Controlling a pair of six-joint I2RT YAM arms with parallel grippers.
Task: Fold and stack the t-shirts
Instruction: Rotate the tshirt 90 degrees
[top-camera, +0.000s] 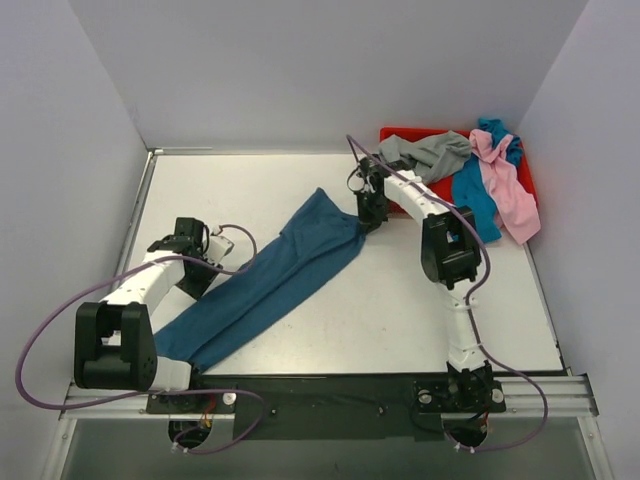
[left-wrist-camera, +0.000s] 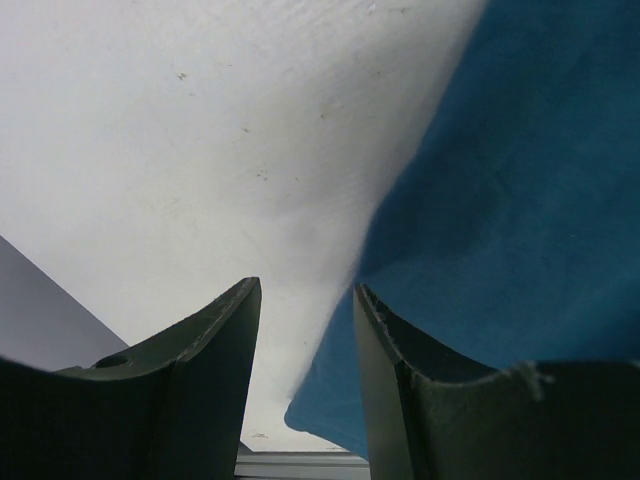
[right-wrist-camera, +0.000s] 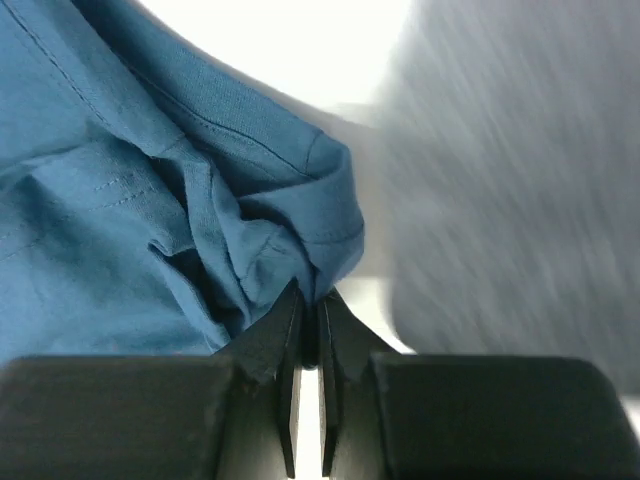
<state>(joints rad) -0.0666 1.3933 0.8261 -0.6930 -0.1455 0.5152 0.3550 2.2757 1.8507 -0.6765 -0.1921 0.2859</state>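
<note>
Fingers (left-wrist-camera: 205, 345) of the left gripper (left-wrist-camera: 305, 290) are standing apart, gripping nothing, with the near edge of the dark teal-blue shirt (top-camera: 270, 280) lying against the inner one. The shirt is stretching across the table (top-camera: 400, 300) as one long band. Its long axis is running on a diagonal, near end at the left arm's base, far end pointing up toward the right corner. At that far end the right gripper (right-wrist-camera: 308, 300) is clamping tight on a bunched hem. I'm reading this as the laying-out step, before any fold. The next move is calling for the right gripper to open and let go of the far end. Beyond, the grey shirt (top-camera: 435, 152), turquoise shirt (top-camera: 475, 200) and pink shirt (top-camera: 505, 185) are waiting, heaped on the red tray (top-camera: 395, 133).
</note>
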